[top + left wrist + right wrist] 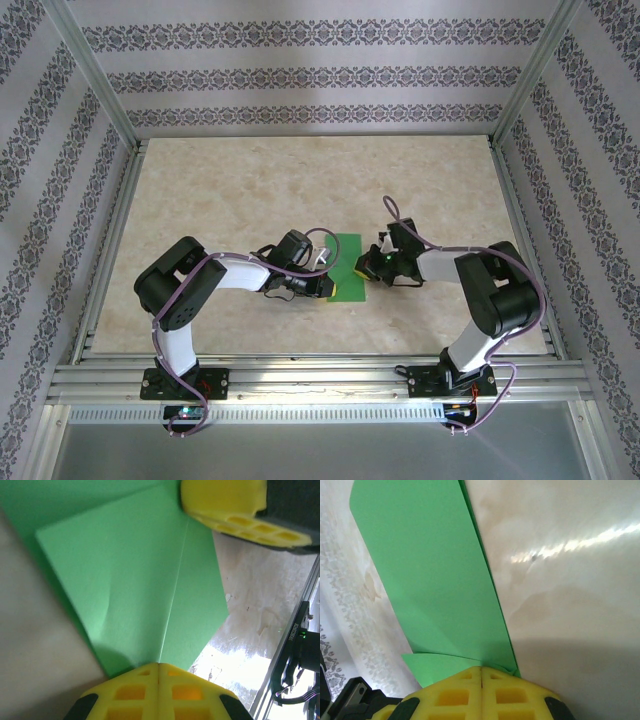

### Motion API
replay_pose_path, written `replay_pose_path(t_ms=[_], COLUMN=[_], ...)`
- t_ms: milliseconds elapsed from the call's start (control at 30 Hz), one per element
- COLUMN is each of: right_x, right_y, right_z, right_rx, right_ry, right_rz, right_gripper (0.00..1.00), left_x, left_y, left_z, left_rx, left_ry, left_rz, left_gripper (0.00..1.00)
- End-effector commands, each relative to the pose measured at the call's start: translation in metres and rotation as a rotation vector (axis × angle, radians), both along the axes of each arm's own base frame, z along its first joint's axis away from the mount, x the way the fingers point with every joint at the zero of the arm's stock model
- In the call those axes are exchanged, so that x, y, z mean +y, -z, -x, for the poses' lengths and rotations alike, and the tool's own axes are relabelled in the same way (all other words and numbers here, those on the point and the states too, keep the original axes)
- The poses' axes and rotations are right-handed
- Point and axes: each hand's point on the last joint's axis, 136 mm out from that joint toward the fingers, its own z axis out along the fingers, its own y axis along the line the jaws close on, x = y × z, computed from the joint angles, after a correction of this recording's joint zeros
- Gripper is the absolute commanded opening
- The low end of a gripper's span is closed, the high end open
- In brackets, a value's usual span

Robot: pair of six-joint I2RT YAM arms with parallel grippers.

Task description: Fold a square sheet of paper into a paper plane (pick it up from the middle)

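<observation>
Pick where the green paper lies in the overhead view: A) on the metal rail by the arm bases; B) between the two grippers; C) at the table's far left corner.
B: the green paper lies on the table, with the left gripper at one side edge and the right gripper at the other.

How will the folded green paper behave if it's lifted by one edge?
Likely floppy: the green paper is a thin sheet that dimples near the left pincer. Its centre crease probably stiffens it lengthwise only. Probably very light, so it may slide on the glossy table rather than resist a push.
</observation>
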Motion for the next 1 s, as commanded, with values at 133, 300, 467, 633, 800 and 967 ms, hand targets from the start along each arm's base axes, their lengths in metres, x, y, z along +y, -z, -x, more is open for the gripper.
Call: replay_pose_path(t_ms=[133, 300, 467, 633, 800, 967], right_x=[-0.025, -0.023, -0.019, -0.016, -0.015, -0.015], right_y=[-0.004, -0.014, -0.007, -0.009, -0.009, -0.009], right_z=[-0.015, -0.013, -0.008, -0.009, -0.009, -0.009], right_rx=[-0.038, -0.065, -0.037, -0.043, -0.041, -0.040], right_ry=[0.059, 0.044, 0.020, 0.015, 0.011, 0.011], right_rz=[0.123, 0.110, 0.095, 0.085, 0.082, 0.081], right_gripper=[0.02, 0.02, 0.02, 0.02, 0.02, 0.02], left_x=[0.032, 0.027, 0.019, 0.005, -0.021, -0.044], left_y=[0.037, 0.029, -0.011, -0.051, -0.076, -0.076], left_z=[0.023, 0.020, 0.003, -0.011, -0.024, -0.043], left_rx=[0.099, 0.083, -0.041, -0.109, -0.125, -0.131], left_ry=[-0.027, -0.024, -0.064, -0.065, -0.016, 0.021], left_rz=[-0.160, -0.141, -0.051, 0.024, 0.121, 0.124], left_gripper=[0.00, 0.00, 0.00, 0.00, 0.00, 0.00])
